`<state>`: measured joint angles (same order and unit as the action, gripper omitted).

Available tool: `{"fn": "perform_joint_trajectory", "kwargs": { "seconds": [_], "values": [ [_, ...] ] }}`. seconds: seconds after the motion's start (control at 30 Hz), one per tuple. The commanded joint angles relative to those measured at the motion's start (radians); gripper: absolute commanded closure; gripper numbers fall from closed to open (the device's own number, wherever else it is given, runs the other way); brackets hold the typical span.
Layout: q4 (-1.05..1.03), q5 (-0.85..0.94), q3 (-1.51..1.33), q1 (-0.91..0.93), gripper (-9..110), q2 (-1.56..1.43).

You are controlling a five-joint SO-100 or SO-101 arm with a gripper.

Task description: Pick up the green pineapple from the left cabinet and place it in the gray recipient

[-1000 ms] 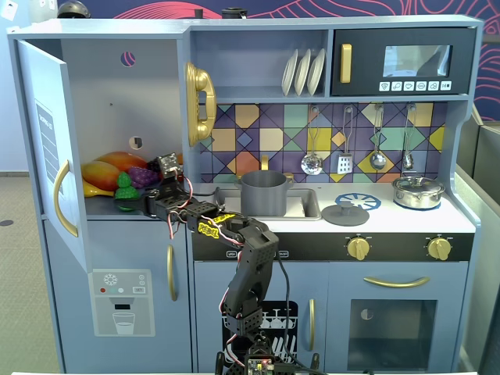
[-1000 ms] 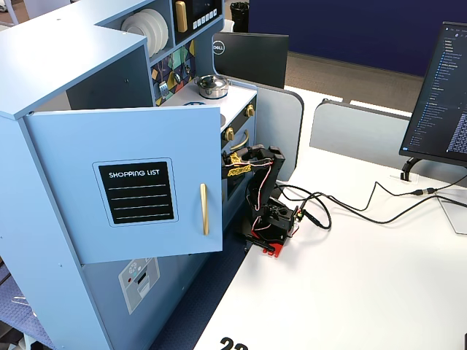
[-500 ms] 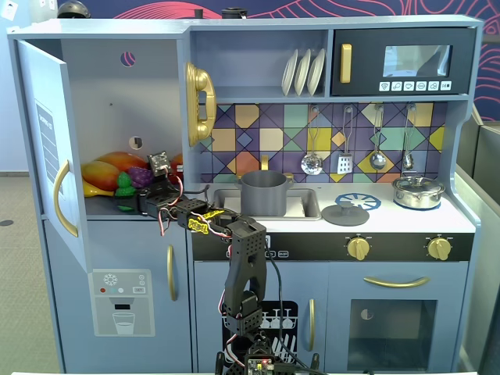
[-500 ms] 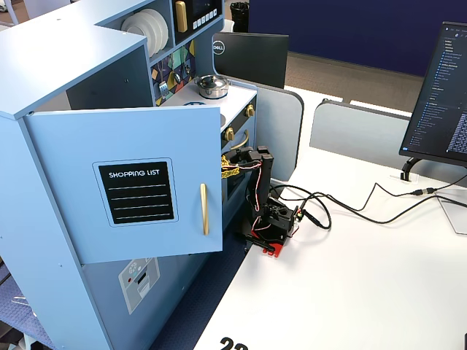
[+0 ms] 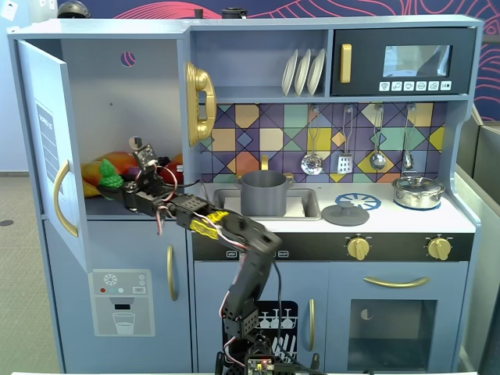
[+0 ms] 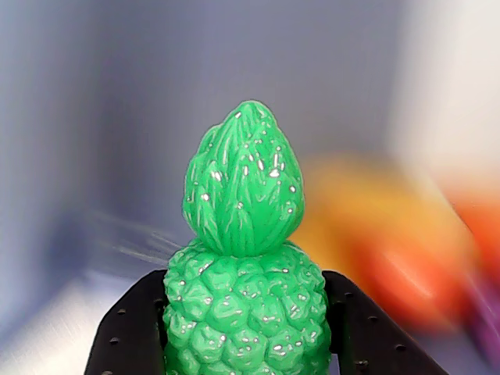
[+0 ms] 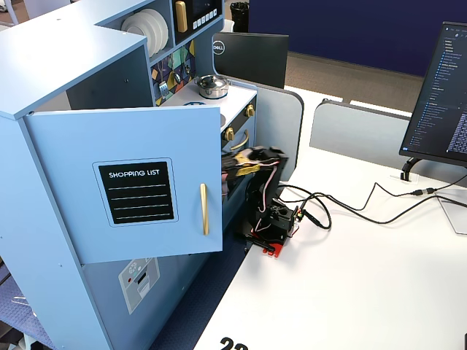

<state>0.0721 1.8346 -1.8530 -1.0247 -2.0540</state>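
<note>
Wrist view: we see the gripper (image 6: 247,344) clamped on the green pineapple (image 6: 244,258), one black finger at 3 o'clock and one at 9 o'clock of its body. In a fixed view it sits inside the left cabinet (image 5: 109,86), with the gray recipient (image 5: 263,194) at 3 o'clock.

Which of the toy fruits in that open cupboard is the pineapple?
Look into the tall open cupboard at the left of the toy kitchen in the front fixed view. On its shelf, among orange and yellow fruit, the green pineapple stands at the arm's tip. It alone is bright green, bumpy-bodied, with a leafy crown.
</note>
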Motion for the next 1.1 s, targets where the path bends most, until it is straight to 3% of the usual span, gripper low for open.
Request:
{"fn": "perform_joint_trajectory", "kwargs": {
  "seconds": [0.0, 0.13, 0.33, 0.67, 0.77, 0.9, 1.07],
  "values": [
    [0.075, 0.086, -0.121, -0.08, 101, -0.298],
    [0.196, 0.14, -0.247, -0.077, 102, -0.468],
    [0.193, 0.19, -0.301, 0.037, 102, -0.676],
    [0.12, -0.028, -0.181, 0.445, 102, -0.775],
    [0.031, -0.172, -0.149, 0.607, 102, -0.767],
    [-0.069, -0.359, -0.12, 0.842, 102, -0.704],
    [-0.187, -0.459, -0.035, 1.023, 102, -0.54]
  ]
}}
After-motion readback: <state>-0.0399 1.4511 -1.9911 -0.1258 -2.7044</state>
